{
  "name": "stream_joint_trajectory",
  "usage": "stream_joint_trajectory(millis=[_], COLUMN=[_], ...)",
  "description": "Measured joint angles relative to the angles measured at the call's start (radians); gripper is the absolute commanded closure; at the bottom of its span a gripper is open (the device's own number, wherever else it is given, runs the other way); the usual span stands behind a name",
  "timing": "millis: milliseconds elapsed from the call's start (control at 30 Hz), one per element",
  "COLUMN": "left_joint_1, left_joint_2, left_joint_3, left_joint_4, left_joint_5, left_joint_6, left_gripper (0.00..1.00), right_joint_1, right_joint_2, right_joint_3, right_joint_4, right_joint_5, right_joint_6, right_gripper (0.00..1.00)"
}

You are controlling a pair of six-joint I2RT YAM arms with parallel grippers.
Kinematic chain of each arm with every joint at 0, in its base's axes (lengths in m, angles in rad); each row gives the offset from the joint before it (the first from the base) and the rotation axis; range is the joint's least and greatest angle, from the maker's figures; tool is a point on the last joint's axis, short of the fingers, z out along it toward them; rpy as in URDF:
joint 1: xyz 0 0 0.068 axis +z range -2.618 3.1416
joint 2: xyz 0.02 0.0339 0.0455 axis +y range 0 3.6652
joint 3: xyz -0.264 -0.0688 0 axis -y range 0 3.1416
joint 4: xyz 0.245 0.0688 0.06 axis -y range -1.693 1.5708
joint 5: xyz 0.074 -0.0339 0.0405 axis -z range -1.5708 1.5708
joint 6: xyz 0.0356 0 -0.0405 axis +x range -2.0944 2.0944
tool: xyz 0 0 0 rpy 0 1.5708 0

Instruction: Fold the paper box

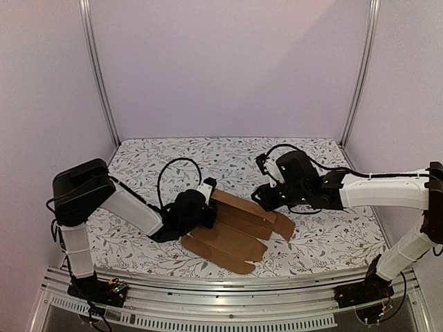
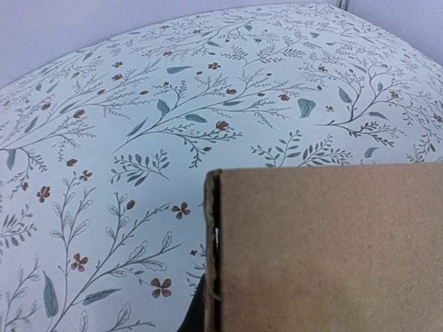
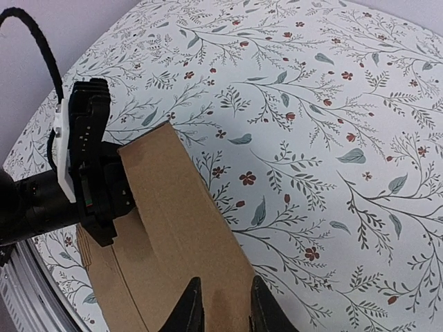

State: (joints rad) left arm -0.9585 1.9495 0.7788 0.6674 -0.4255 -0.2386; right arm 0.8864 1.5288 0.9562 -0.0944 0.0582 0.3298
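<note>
Since the box (image 1: 232,232) lies mostly flat at the table's (image 1: 332,242) front middle with one panel lifted, I'd want the left gripper (image 1: 202,207), clamped shut on that panel, steady, and the right gripper (image 3: 223,308), fingers slightly parted over it, pushing squarely along the crease.

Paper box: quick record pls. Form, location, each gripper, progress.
form: brown cardboard paper box, a die-cut sheet with flaps, not a closed box
location: mid-table on the floral cloth, between the two arms
raised part: one long panel looks tilted up off the rest
left gripper: shut on the panel's left end
right gripper: at the panel's other end, fingers slightly apart, cardboard showing between them
progress: folding begun, box not formed
</note>
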Motion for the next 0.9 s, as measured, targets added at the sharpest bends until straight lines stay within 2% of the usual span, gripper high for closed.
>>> stream_joint_trajectory(millis=[67,133,167,433,900], left_joint_1=[0.0,0.0,0.0,0.0,-0.025], left_joint_2=[-0.016,-0.031,-0.038,-0.061,-0.067], left_joint_3=[-0.005,-0.006,-0.006,0.023,0.06], left_joint_4=[-0.03,-0.07,-0.092,-0.242,-0.352], left_joint_5=[-0.033,-0.061,-0.072,-0.13,-0.185], left_joint_6=[-0.038,-0.079,-0.099,-0.241,-0.308], left_gripper=[1.0,1.0,1.0,1.0,1.0], right_joint_1=[-0.009,-0.018,-0.024,-0.051,-0.07], right_joint_2=[-0.041,-0.074,-0.086,-0.106,0.01], right_joint_3=[0.002,0.017,0.027,0.05,0.05], right_joint_4=[-0.052,-0.115,-0.145,-0.271,-0.278], right_joint_5=[0.004,0.008,0.008,0.008,0.009], right_joint_6=[-0.011,-0.017,-0.018,0.003,0.071], right_gripper=[0.85,0.98,1.0,1.0,1.0])
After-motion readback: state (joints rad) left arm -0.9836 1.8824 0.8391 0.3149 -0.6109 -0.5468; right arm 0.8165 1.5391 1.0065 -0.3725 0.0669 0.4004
